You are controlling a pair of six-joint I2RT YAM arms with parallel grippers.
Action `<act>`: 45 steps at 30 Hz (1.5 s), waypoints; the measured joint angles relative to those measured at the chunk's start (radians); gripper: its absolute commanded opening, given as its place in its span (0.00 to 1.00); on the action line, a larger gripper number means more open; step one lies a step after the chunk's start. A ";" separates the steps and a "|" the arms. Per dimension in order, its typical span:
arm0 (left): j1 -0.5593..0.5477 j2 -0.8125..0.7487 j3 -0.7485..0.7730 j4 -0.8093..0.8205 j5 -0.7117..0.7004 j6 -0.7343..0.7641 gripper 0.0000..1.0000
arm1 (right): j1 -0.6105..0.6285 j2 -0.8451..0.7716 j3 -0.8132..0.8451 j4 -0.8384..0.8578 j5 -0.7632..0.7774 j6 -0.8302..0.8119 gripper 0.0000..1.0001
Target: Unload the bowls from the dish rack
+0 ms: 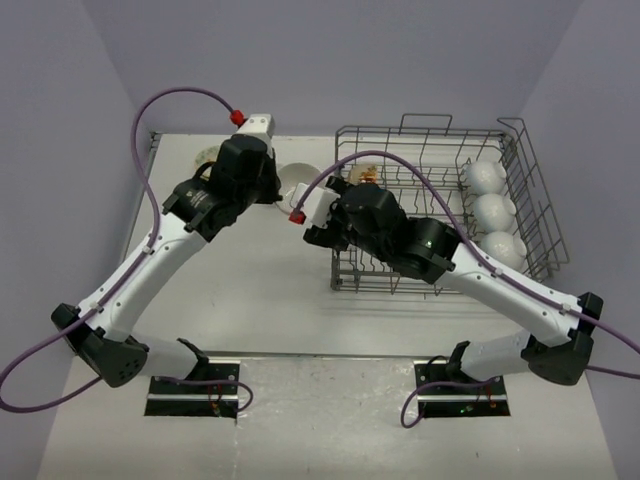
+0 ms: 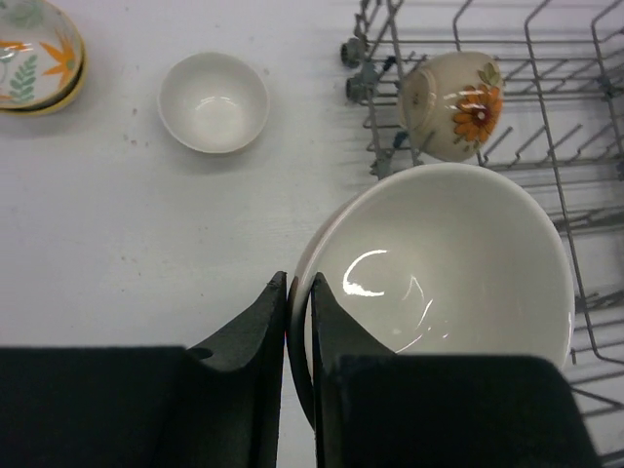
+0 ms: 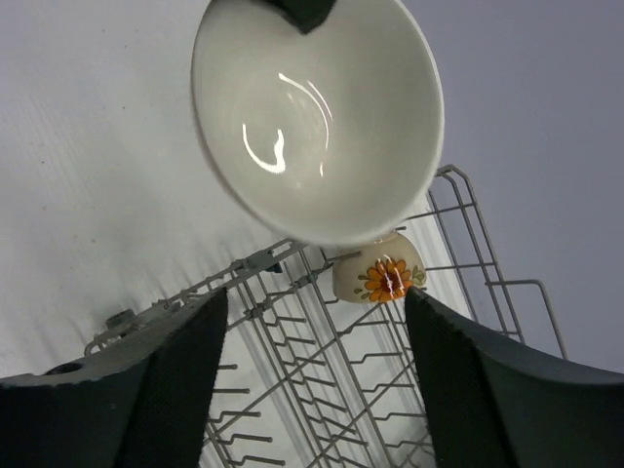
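Observation:
A large plain white bowl (image 2: 439, 253) hangs over the table just left of the dish rack (image 2: 585, 195), with my left gripper (image 2: 300, 278) shut on its rim, one finger inside and one outside. From above, that bowl (image 1: 297, 180) sits between the left gripper (image 1: 280, 195) and the right gripper (image 1: 312, 222). My right gripper (image 3: 314, 292) is open just beside the white bowl (image 3: 317, 117), with nothing between its fingers. A cream bowl with an orange flower (image 3: 380, 276) leans in the dish rack (image 3: 322, 390). Three white bowls (image 1: 495, 210) stand along the rack's right side.
A small white bowl (image 2: 214, 101) and a stack of floral bowls (image 2: 34, 54) sit on the table left of the rack. The rack's upright tines and raised wire handles (image 1: 425, 125) stand around the right arm. Purple walls close in the back and sides.

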State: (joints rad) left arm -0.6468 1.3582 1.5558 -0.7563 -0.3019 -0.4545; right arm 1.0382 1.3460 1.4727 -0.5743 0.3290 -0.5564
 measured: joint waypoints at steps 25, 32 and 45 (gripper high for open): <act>0.440 0.630 0.204 0.168 0.227 -0.036 0.00 | -0.005 -0.615 -0.290 0.082 -0.022 0.425 0.99; 0.504 0.629 0.105 0.351 0.303 -0.068 0.00 | -0.005 -0.614 -0.318 0.084 -0.047 0.427 0.99; 0.507 0.660 0.035 0.469 0.347 -0.083 0.00 | -0.005 -0.634 -0.332 0.102 -0.086 0.426 0.99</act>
State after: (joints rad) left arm -0.1394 2.0186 1.5913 -0.2871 0.0448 -0.5377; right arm 1.0336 0.7120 1.1412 -0.4721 0.2428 -0.1303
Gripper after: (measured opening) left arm 0.122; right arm 0.987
